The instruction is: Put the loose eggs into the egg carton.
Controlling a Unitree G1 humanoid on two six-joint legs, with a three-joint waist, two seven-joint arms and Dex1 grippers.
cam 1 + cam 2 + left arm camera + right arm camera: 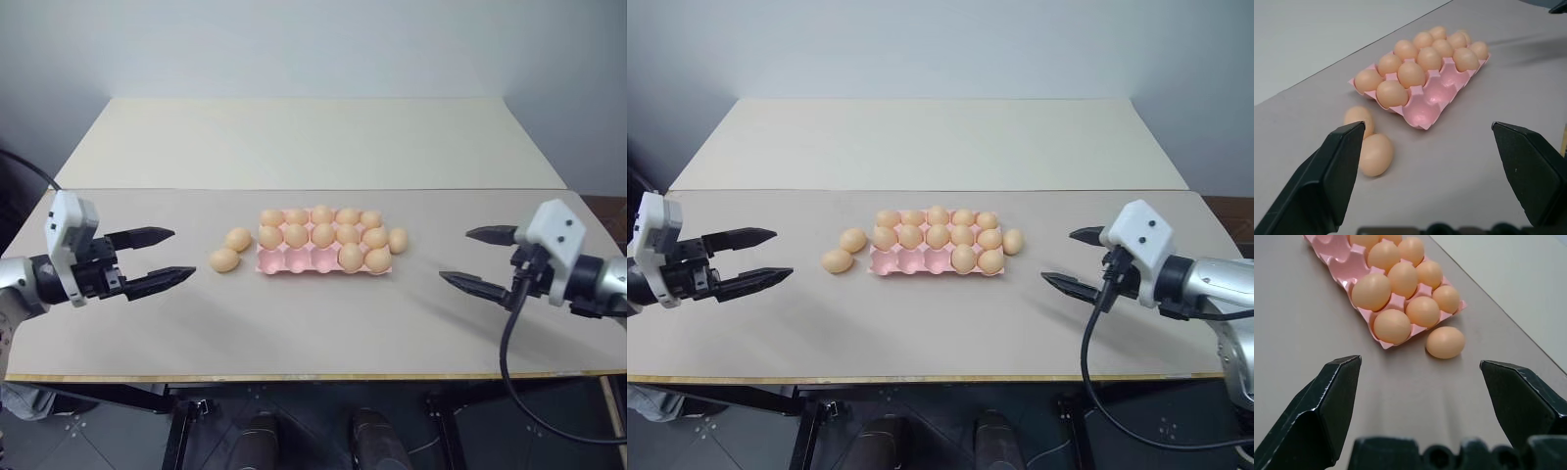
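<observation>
Both grippers hang empty, jaws spread wide — the left gripper (165,257) and the right gripper (474,258) flank the pink egg carton (294,262) mid-table (147,313). Twelve smooth orange-tan eggs fill its cups; three near cups are bare. Loose eggs: two on the carton's left (231,250) — one on its right (397,240).

surface: beige table (294,323) | on it: pink egg carton (294,262) mid-table; two loose eggs (231,250) left; one egg (398,240) right

Left gripper (163,257), right gripper (473,257) (both agape)
</observation>
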